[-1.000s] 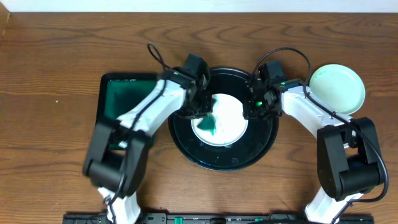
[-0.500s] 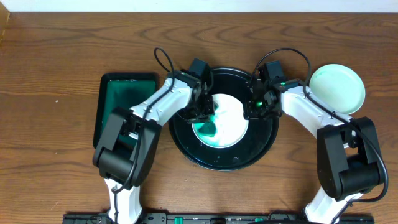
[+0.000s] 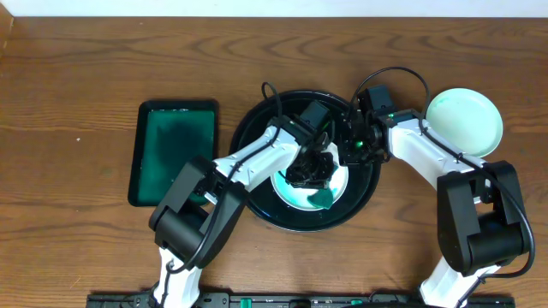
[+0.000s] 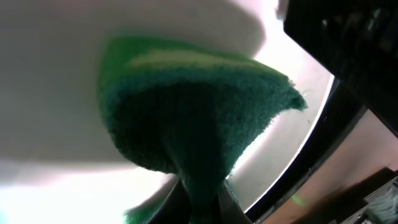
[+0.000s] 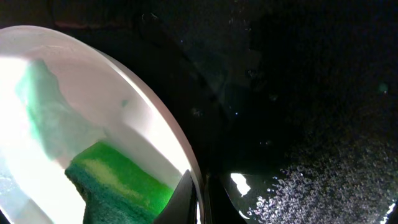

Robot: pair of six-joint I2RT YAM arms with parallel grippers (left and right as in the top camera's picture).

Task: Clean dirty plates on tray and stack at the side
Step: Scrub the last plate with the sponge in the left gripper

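Left claw (image 3: 313,181), clamped on a green sponge (image 4: 193,118), has swept from the white plate (image 5: 74,93)'s left side to its near-right edge. Right claw (image 3: 351,145) pinches the rim, and wiping looks midway.

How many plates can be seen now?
2: a white plate on the black tray, a pale green plate on the table to its right. More could lie hidden underneath.

I read left arm stretched rightward, left gripper (image 3: 312,178) clamped on sponge (image 4: 186,106); right gripper (image 3: 349,147) pinching plate (image 5: 74,93) rim.
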